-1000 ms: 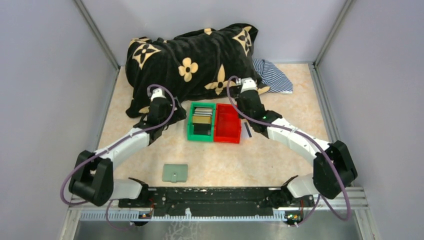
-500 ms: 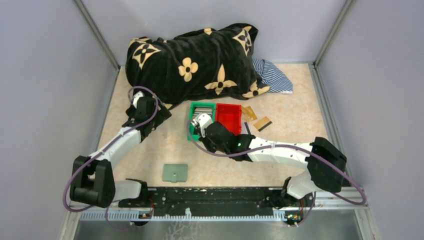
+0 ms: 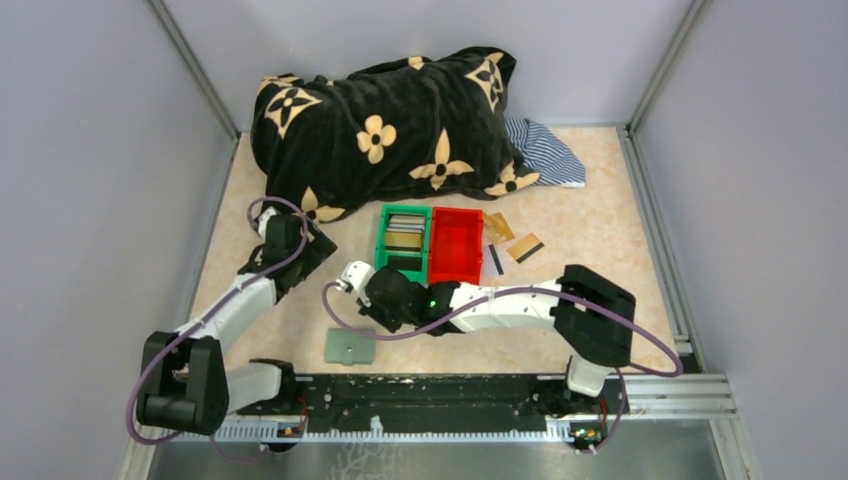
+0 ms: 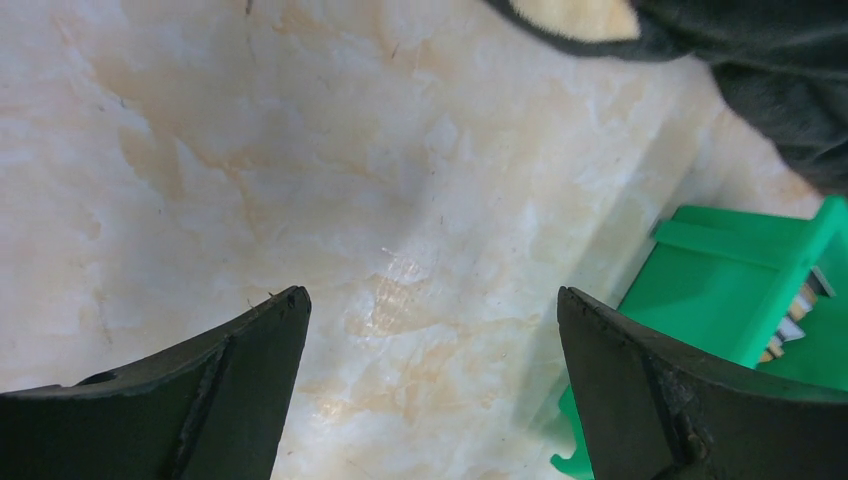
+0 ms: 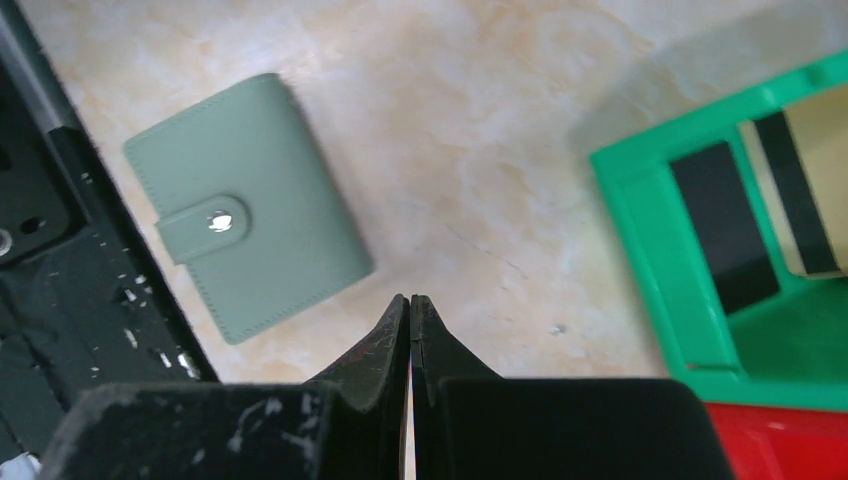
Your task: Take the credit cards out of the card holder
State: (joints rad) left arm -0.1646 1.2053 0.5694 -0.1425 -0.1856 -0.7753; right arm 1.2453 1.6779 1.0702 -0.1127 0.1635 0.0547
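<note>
The right claw (image 5: 410, 298), pressed together and empty, is now moved near the card holder (image 5: 247, 205); the left claw (image 4: 430, 295) is spread apart.

Left hand (image 4: 430, 300) fingers spread wide; right hand (image 5: 410, 300) fingers pressed together.

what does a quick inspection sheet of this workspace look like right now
surface: beige marbled tabletop, no spills seen
job's things: flat grey-green folding card holder closed, tab snapped, near the front rail; gold plastic credit cards with black stripes loose right of the red plastic bin, more in the green plastic bin
clutter: black plush blanket with tan flowers; striped blue-and-white cloth
grippers: left claw open, empty, over bare table; right claw shut, empty, above the table beside the card holder
cables: purple cables loop along both arms
surroundings: plain grey walls, black mounting rail
</note>
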